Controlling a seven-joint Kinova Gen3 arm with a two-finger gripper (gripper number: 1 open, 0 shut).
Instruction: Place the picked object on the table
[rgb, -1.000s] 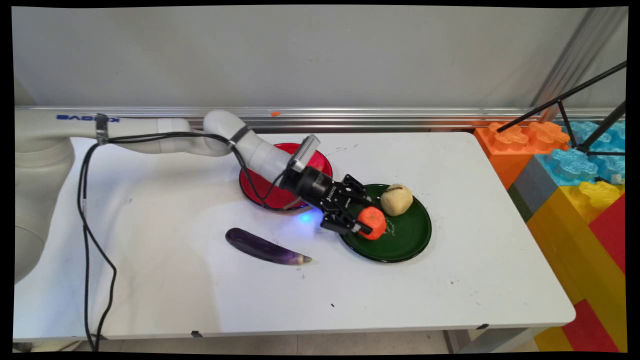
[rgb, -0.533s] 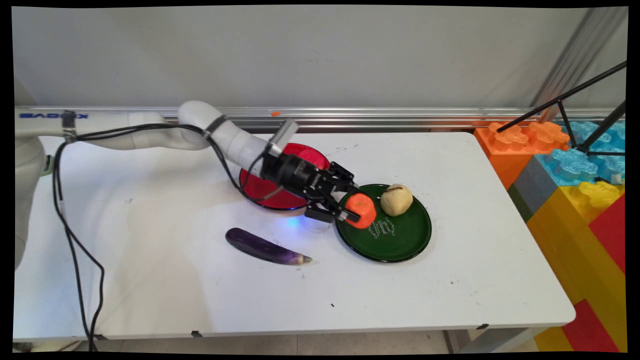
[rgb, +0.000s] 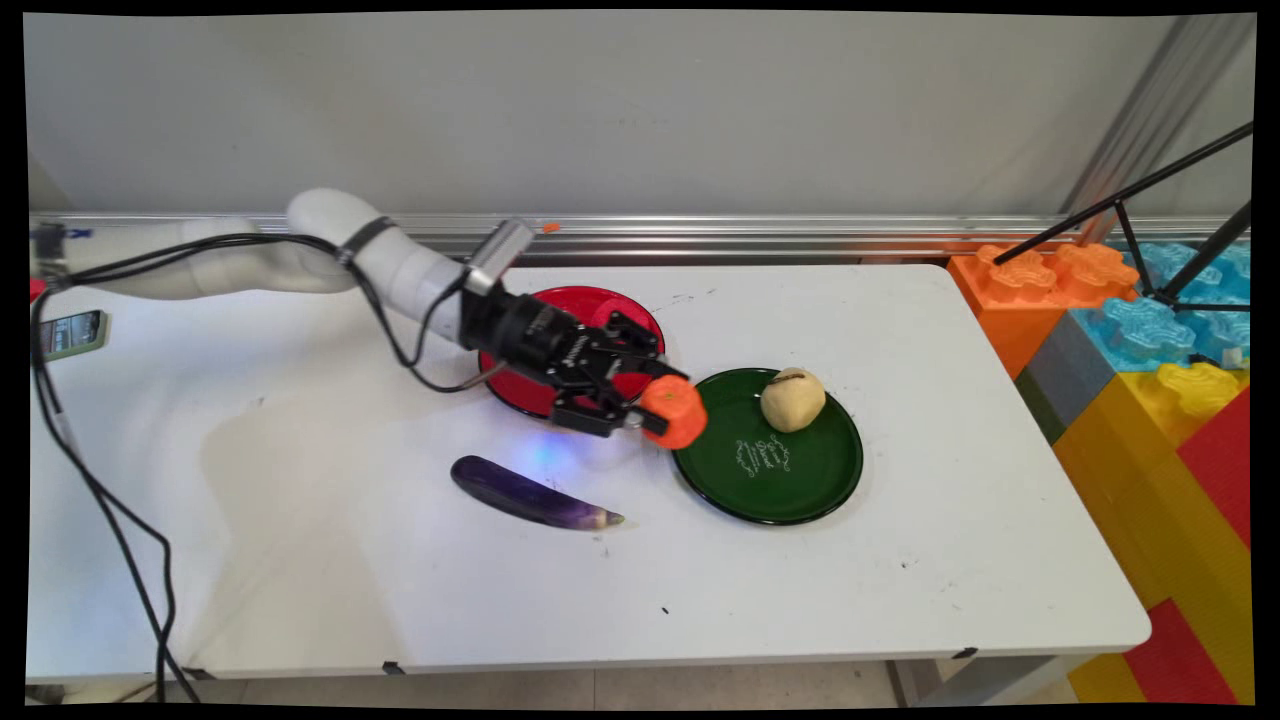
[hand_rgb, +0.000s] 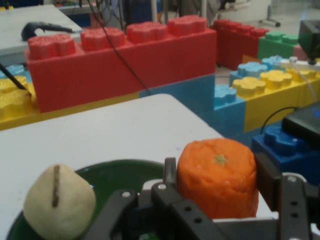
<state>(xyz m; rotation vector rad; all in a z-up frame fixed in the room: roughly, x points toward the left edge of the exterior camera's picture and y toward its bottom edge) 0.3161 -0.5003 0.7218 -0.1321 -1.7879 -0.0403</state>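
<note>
Leftward off the green plate came tool, gripping orange.

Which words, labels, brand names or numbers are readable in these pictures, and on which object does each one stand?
White ornate writing on the green plate: several short lines, too small to read.
White lettering on the body of the claw: too small to read.
Small device at the table's left edge: its screen is lit, nothing legible.
Orange fruit, pale fruit, eggplant, red plate: no text.
</note>
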